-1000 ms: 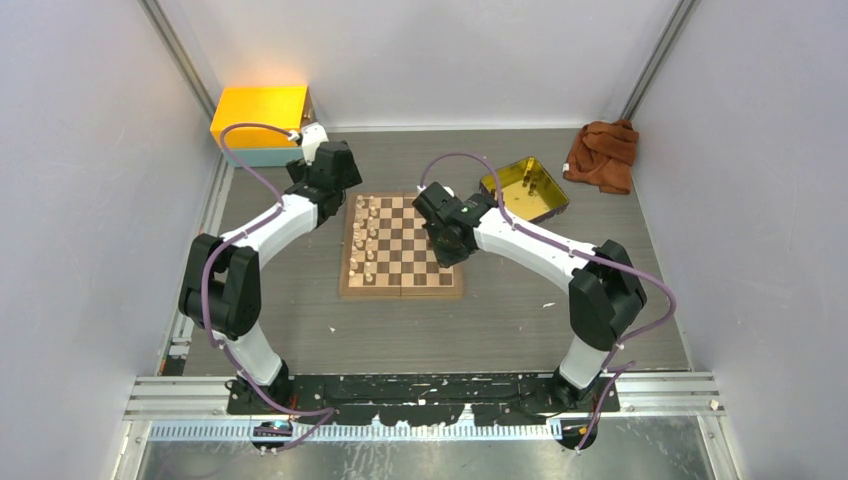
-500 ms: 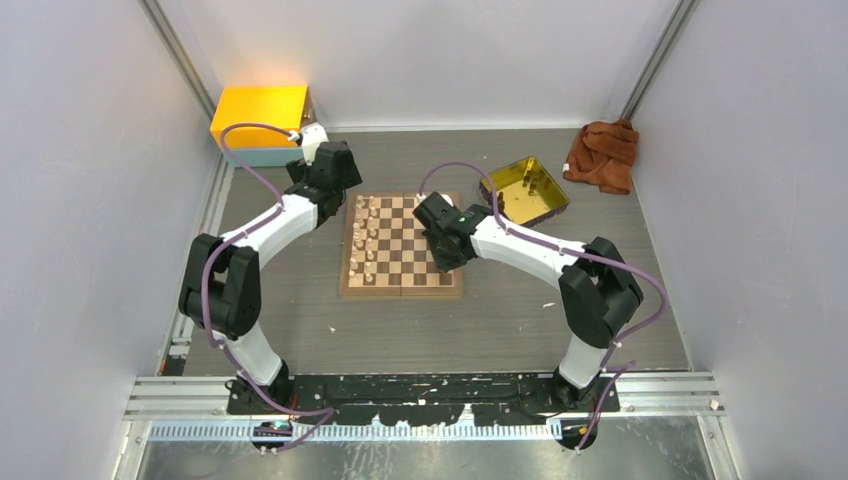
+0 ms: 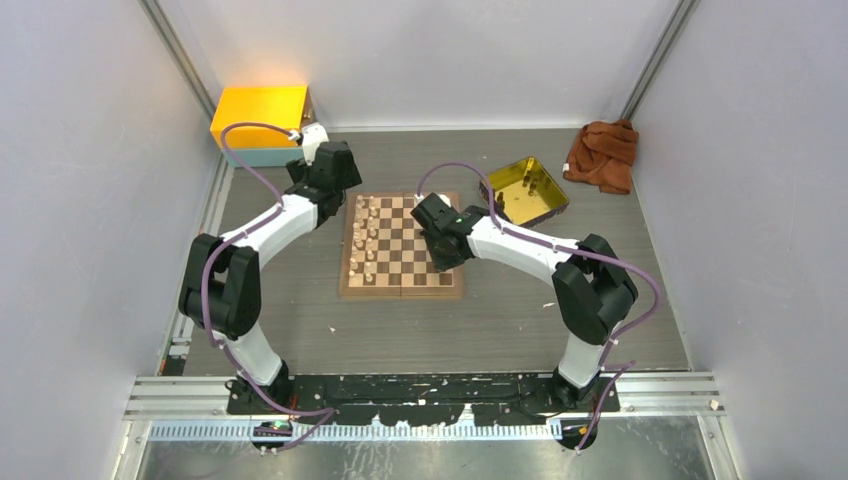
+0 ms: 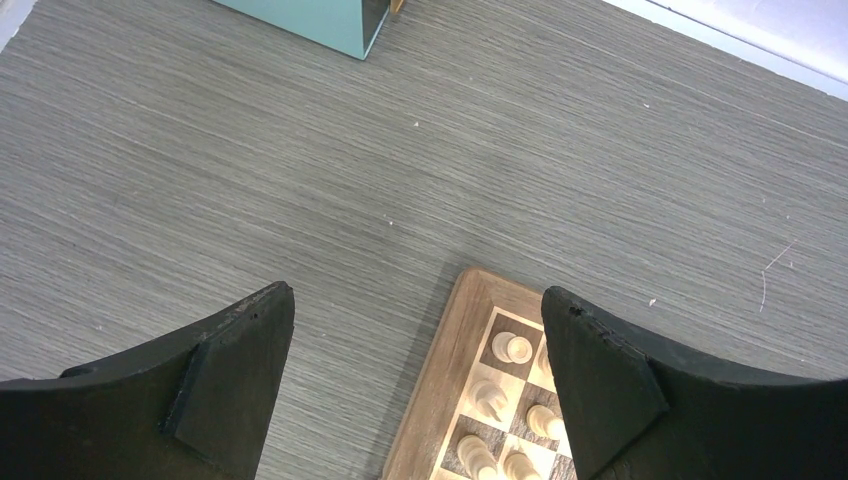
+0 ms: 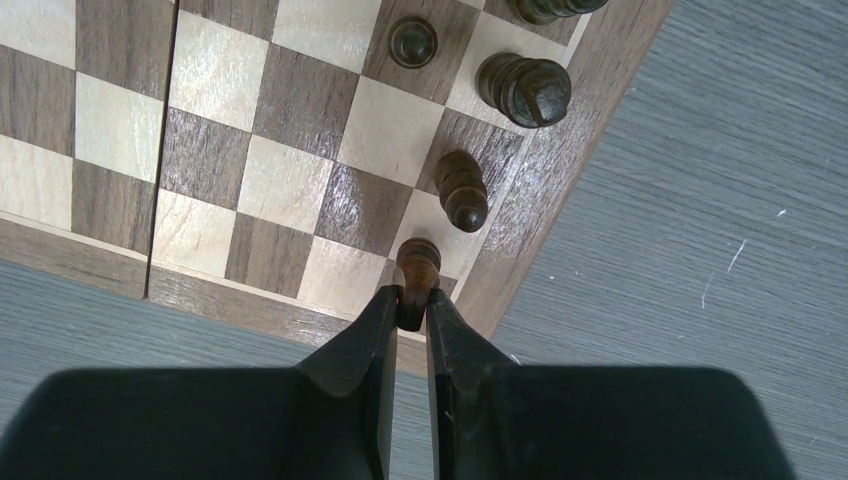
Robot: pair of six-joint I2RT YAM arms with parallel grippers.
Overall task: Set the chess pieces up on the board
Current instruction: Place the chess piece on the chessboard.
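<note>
while the left arm (image 3: 280, 220) sits in the top view just as it did a second ago, parked by the far left corner of the board (image 3: 405, 250), the right arm (image 3: 512, 245) has drawn its elbow inward and lowered its gripper a little over the board's right edge; pale chess pieces (image 3: 366, 240) line the two left files. in the left wrist view the left gripper (image 4: 416, 298) hangs with jaws spread wide, holding nothing, over the table (image 4: 300, 150) just beyond the board's corner. in the right wrist view the right gripper (image 5: 410, 300) is pinched on a dark piece (image 5: 417, 260) at the near corner square, next to other dark pieces (image 5: 462, 190) along that edge.
</note>
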